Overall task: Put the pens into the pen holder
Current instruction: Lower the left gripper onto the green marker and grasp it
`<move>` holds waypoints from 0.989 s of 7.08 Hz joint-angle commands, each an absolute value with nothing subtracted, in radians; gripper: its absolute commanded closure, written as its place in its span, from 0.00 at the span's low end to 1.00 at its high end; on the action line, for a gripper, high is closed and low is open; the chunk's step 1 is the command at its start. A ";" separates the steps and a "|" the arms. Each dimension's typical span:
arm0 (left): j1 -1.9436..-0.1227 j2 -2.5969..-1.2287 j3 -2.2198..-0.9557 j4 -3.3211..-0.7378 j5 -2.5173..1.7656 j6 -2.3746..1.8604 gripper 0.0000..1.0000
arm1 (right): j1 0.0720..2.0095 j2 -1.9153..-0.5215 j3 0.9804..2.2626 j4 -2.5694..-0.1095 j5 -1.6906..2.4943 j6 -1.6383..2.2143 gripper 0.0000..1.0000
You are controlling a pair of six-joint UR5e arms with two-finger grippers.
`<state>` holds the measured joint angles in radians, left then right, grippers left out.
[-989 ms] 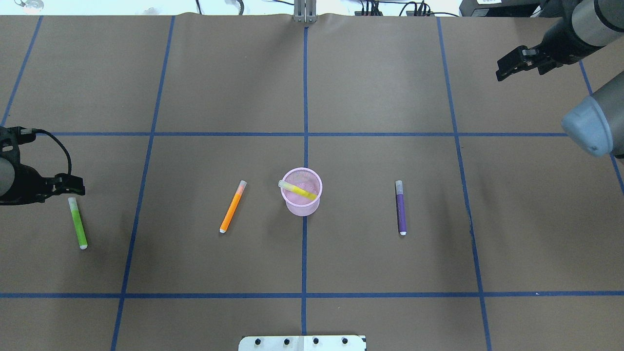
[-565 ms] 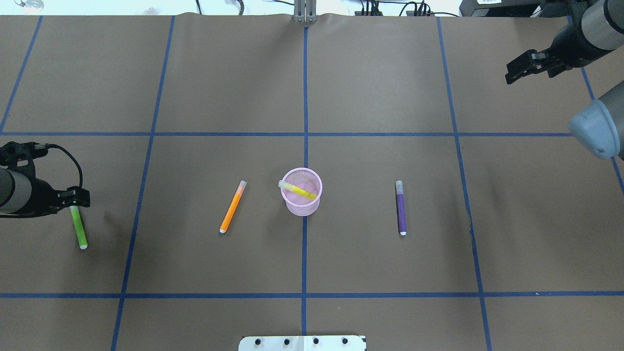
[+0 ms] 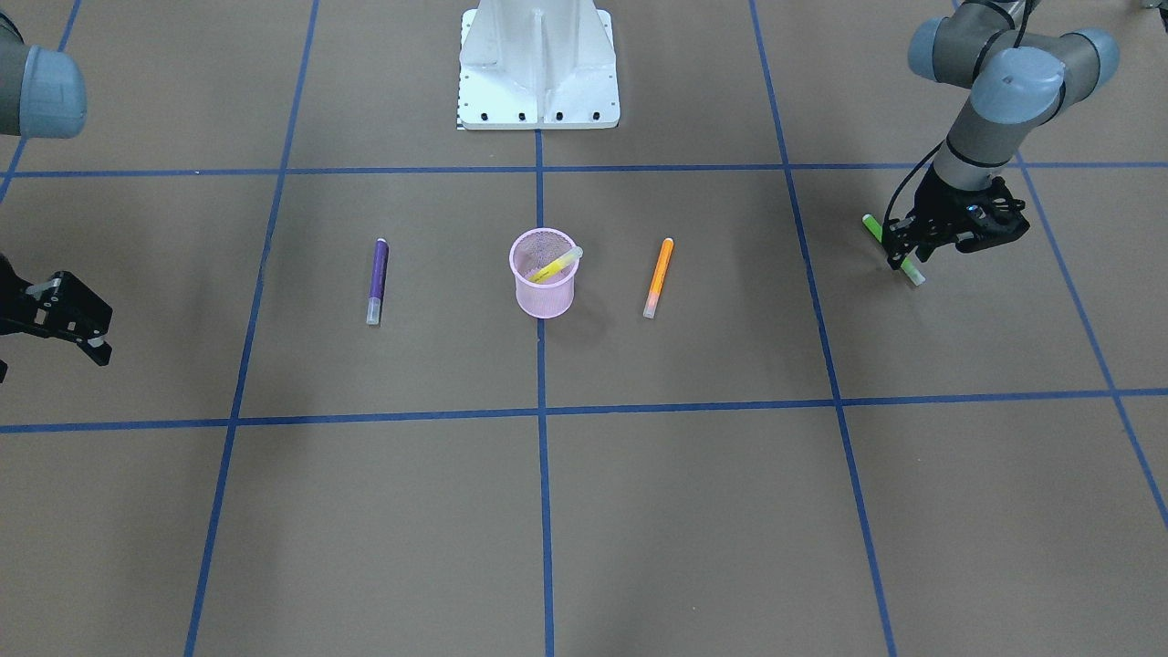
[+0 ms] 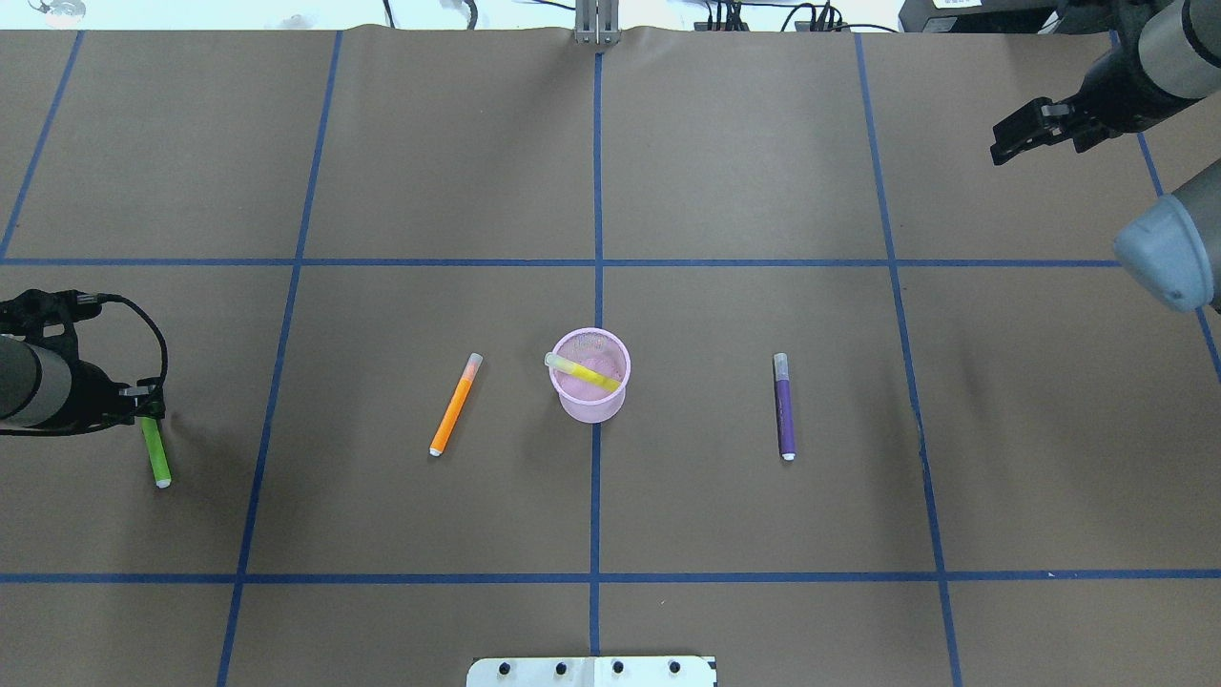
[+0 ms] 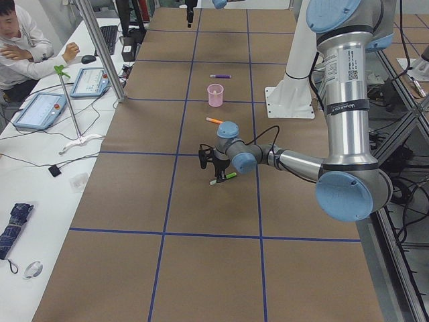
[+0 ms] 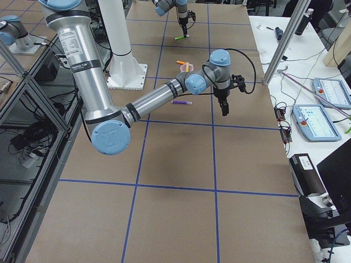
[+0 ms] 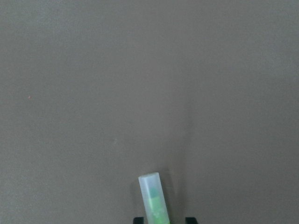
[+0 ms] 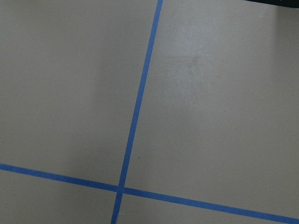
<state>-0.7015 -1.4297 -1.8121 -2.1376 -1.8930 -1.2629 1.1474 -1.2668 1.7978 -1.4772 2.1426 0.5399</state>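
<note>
The pink mesh pen holder (image 4: 591, 405) (image 3: 545, 297) stands at the table's centre with the yellow pen (image 4: 587, 374) leaning inside it. The orange pen (image 4: 455, 405) (image 3: 657, 278) lies to its left and the purple pen (image 4: 785, 407) (image 3: 376, 281) to its right in the overhead view. Flat on the table at the far left lies the green pen (image 4: 155, 456) (image 3: 911, 271). My left gripper (image 4: 143, 412) (image 3: 905, 248) is down over its capped end, closing, with a finger on each side; the cap (image 7: 153, 198) shows between them. My right gripper (image 4: 1011, 143) (image 3: 91, 333) hovers open and empty at the far right.
The robot's white base plate (image 3: 538, 64) sits at the middle of the near edge. Blue tape lines (image 4: 597, 191) divide the brown table. A person (image 5: 20, 40) sits at a side bench with tablets (image 5: 40, 107) beyond the table's far edge.
My left gripper has slid along the green pen and lowered over its capped end, now covering the cap. My right gripper drew back slightly toward the far right corner.
</note>
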 commanded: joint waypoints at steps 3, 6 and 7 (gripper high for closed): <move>-0.698 -1.430 -1.802 -2.138 -1.893 -1.261 0.62 | 1.147 -1.270 1.798 -1.477 2.141 0.540 0.00; -0.692 -1.431 -1.801 -2.138 -1.893 -1.261 0.62 | 1.147 -1.278 1.798 -1.476 2.135 0.540 0.00; -0.690 -1.430 -1.801 -2.138 -1.893 -1.261 0.63 | 1.147 -1.278 1.798 -1.476 2.135 0.540 0.00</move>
